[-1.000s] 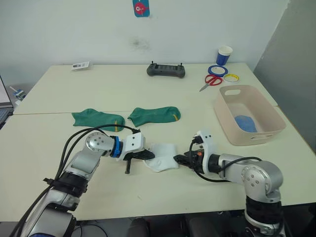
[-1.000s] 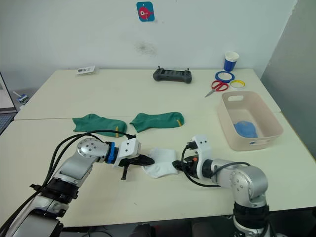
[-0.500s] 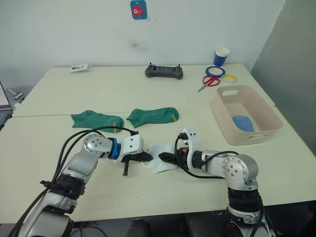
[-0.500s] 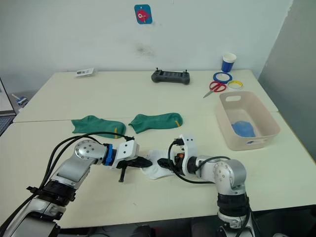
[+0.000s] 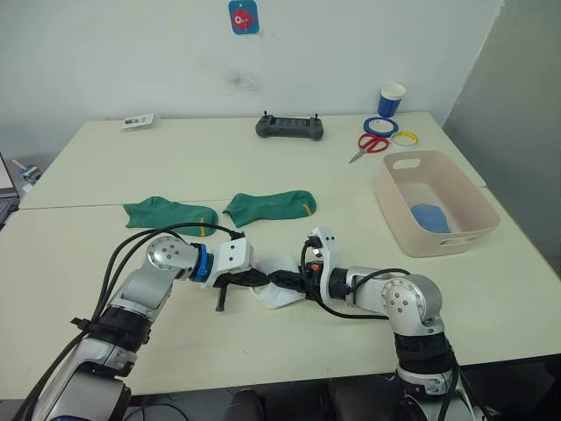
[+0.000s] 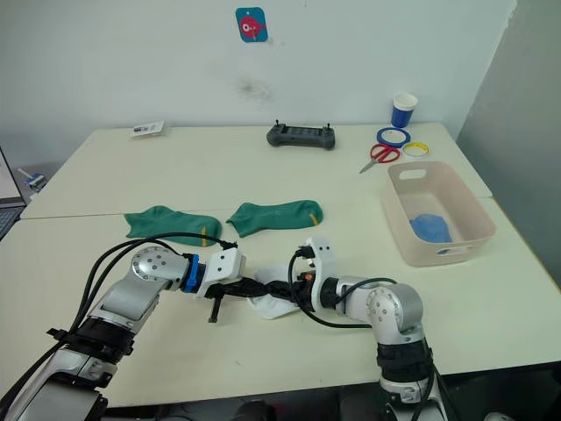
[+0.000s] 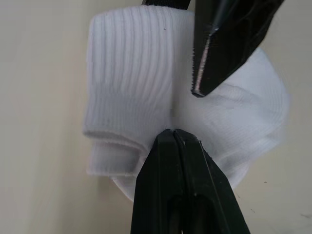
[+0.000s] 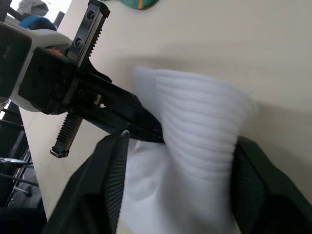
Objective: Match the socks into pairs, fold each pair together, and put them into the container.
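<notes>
1. Fingers first: the left gripper [image 7: 174, 132] is pinched tight on the near edge of the white socks [image 5: 282, 282], while the right gripper [image 8: 178, 180] has its fingers spread wide around the same bundle.
2. That bundle sits on the table [image 5: 263, 167], well left of the container [image 5: 436, 206] and just in front of the two green socks [image 5: 270, 205].
3. A blue pair [image 5: 432, 217] is already in the container.
4. Looks like we're mid-fold on the white pair. Next up, I'd guess the right side needs to close on the bundle and carry it to the container.
</notes>
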Available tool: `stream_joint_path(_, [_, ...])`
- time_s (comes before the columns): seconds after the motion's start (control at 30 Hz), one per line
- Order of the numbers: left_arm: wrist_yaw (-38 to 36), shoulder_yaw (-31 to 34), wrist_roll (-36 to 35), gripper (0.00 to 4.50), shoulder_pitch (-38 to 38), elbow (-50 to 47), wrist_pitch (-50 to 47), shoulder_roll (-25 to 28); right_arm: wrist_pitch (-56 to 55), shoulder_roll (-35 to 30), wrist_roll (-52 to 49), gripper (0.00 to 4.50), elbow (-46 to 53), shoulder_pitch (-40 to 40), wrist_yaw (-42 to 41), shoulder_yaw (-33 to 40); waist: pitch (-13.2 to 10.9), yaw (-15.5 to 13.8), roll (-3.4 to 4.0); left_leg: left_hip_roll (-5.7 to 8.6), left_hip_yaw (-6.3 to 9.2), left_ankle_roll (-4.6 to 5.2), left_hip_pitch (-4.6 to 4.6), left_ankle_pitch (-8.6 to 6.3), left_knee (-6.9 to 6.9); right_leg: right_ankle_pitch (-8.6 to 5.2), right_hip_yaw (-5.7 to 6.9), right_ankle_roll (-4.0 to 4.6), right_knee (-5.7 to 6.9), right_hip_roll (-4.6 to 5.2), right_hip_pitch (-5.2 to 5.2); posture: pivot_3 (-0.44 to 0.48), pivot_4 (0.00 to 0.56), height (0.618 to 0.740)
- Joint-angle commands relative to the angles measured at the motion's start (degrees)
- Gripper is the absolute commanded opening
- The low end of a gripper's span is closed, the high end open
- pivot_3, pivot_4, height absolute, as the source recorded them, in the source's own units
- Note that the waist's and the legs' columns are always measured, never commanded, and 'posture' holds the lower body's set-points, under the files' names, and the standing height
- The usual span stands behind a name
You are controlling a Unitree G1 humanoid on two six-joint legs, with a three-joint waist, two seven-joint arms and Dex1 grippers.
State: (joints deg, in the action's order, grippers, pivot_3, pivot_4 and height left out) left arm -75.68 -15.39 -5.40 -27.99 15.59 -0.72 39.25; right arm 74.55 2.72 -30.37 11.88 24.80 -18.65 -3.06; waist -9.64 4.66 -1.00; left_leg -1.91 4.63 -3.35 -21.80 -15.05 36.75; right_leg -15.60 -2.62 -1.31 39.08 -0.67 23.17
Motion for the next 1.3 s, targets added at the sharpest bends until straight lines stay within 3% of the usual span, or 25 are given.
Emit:
stream_joint_path(0.03, [0.4, -1.0, 2.9, 0.00, 1.4, 3.0, -1.1, 1.7, -1.7, 0.0, -1.2, 1.51, 0.9, 1.3, -0.8, 0.0, 0.0, 0.0, 0.00, 0.00, 0.00, 0.00, 0.00, 0.00, 0.00, 0.00, 0.00, 0.00, 0.00, 0.00, 0.00, 0.000, 0.150, 0.740])
stream_joint_path(0.2, [0.8, 0.2, 1.6, 0.00, 1.4, 2.9, -3.2, 1.7, -2.0, 0.1, -1.4, 0.04, 1.3, 1.1, -0.2, 0.3, 0.0, 0.1, 0.00, 0.00, 0.01, 0.00, 0.00, 0.00, 0.00, 0.00, 0.00, 0.00, 0.00, -0.01, 0.00, 0.000, 0.150, 0.740])
stream_joint_path(0.4, [-0.1, 4.2, -6.7, 0.00, 0.0, -1.7, -13.4, -0.2, -0.9, 0.0, -2.3, 0.03, 6.9, -2.0, 2.3, 4.0, -0.1, 0.1, 0.03, -0.01, 0.05, 0.00, -0.08, 0.00, -0.02, 0.00, 0.02, 0.00, -0.01, -0.02, 0.06, 0.000, 0.150, 0.740])
stream_joint_path(0.53, [-1.2, 5.2, -12.8, 0.00, -5.3, -6.0, -21.4, -3.1, 2.9, -2.9, -4.6, 0.03, 20.5, -8.6, 4.4, 8.8, -0.2, -1.0, 0.04, 0.00, 0.09, 0.00, -0.35, 0.00, 0.00, -0.03, 0.07, -0.05, -0.14, -0.01, 0.17, 0.000, 0.150, 0.740])
stream_joint_path(0.63, [-1.3, 4.5, -14.9, 0.86, -9.6, -8.2, -24.5, -6.3, 5.8, -3.7, -6.8, 0.03, 29.5, -13.1, 5.9, 12.6, -0.2, -2.1, 0.02, 0.03, 0.24, -0.01, -0.87, 0.00, 0.18, -0.05, 0.24, -0.09, -0.19, 0.03, 0.42, 0.000, 0.150, 0.740])
stream_joint_path(0.77, [-0.5, 1.7, -13.8, 2.01, -16.0, -9.1, -22.8, -12.3, 7.4, -1.9, -9.4, 0.03, 42.4, -20.1, 8.5, 19.7, -0.2, -2.3, 0.04, 0.05, 0.22, -0.01, -0.85, 0.00, 0.14, -0.06, 0.21, -0.09, -0.19, 0.03, 0.43, 0.000, 0.150, 0.740])
stream_joint_path(0.9, [0.7, 0.1, -11.5, 3.28, -20.7, -5.0, -18.8, -17.5, -0.3, -4.2, -18.9, 0.03, 48.1, -25.3, 15.3, 26.3, -0.3, -1.8, 0.07, 0.05, 0.16, -0.01, -0.71, 0.00, 0.12, -0.06, 0.11, -0.10, -0.17, -0.01, 0.39, 0.000, 0.150, 0.740])
stream_joint_path(1.03, [-1.1, -0.3, -10.1, 4.47, -23.7, 1.0, -14.2, -19.6, -11.6, -19.6, -35.4, 0.03, 48.1, -26.8, 26.4, 36.0, -0.3, -1.3, 0.15, 0.13, 0.01, -0.01, -0.66, 0.00, 0.18, -0.03, -0.10, -0.12, -0.15, 0.03, 0.33, 0.000, 0.150, 0.740])
stream_joint_path(1.2, [-4.8, -0.8, -10.5, 4.50, -25.3, 4.4, -11.7, -20.7, -12.7, -43.9, -38.1, 0.03, 45.1, -22.9, 27.7, 45.9, -0.6, -1.2, 0.15, 0.19, 0.00, 0.00, -0.66, 0.00, 0.14, -0.03, -0.19, -0.12, -0.17, -0.01, 0.28, 0.000, 0.150, 0.740])
stream_joint_path(1.3, [-6.0, -0.6, -10.6, 4.50, -25.4, 3.7, -11.8, -20.7, -13.4, -57.2, -28.9, 0.03, 40.2, -19.5, 22.3, 40.9, -0.7, -1.3, 0.01, 0.16, 0.08, 0.01, -0.68, 0.00, 0.16, -0.04, -0.13, -0.12, -0.21, -0.07, 0.26, 0.000, 0.150, 0.740])
